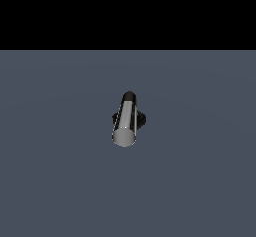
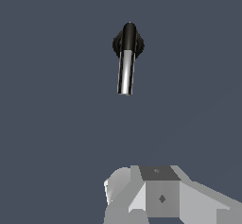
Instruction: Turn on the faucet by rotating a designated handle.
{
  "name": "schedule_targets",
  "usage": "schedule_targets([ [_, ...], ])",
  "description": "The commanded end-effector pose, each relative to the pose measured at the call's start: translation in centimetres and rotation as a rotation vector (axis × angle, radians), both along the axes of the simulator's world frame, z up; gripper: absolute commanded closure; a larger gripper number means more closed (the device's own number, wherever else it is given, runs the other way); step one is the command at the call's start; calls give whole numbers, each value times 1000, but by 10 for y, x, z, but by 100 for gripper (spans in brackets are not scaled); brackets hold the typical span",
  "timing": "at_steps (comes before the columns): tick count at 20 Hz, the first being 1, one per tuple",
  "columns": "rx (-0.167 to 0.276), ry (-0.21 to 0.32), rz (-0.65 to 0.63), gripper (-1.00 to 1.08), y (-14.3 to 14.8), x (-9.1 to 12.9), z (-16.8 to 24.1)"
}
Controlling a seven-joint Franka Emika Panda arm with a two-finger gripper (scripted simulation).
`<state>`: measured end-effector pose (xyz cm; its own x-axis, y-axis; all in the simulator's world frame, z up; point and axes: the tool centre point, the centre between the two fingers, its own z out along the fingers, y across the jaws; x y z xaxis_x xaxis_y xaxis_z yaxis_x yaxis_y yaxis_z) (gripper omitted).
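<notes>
Gripper [image 2: 142,204] shows only as a white and grey block in the wrist view, far from the faucet [image 1: 141,117]; can't tell if it's open or holding anything. Faucet sits alone on the flat grey floor [image 1: 50,181]. Its shiny handle [image 1: 125,123] sticks out w/ the flat round end facing the exterior view.

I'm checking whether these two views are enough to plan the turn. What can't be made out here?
- Gripper: the wrist view's edge cuts it off, so its fingers and opening are unseen; the exterior view does not show it at all.
- Faucet base: in the exterior view the handle points toward the camera and covers most of it; only dark edges show.
- Handle length: foreshortened in the exterior view.
- Gap between gripper and handle: neither view shows both fully.
</notes>
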<state>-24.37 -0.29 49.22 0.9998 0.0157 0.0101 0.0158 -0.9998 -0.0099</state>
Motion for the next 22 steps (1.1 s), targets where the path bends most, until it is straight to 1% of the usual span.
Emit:
schedule_targets([
  [1, 0, 0, 0, 108, 0, 0, 0],
  [6, 0, 0, -3, 108, 2, 1, -6],
  [11, -1, 1, -11, 108, 7, 6, -25],
  [16, -1, 2, -25, 108, 15, 13, -54],
  [22, -2, 3, -47, 108, 28, 24, -103],
])
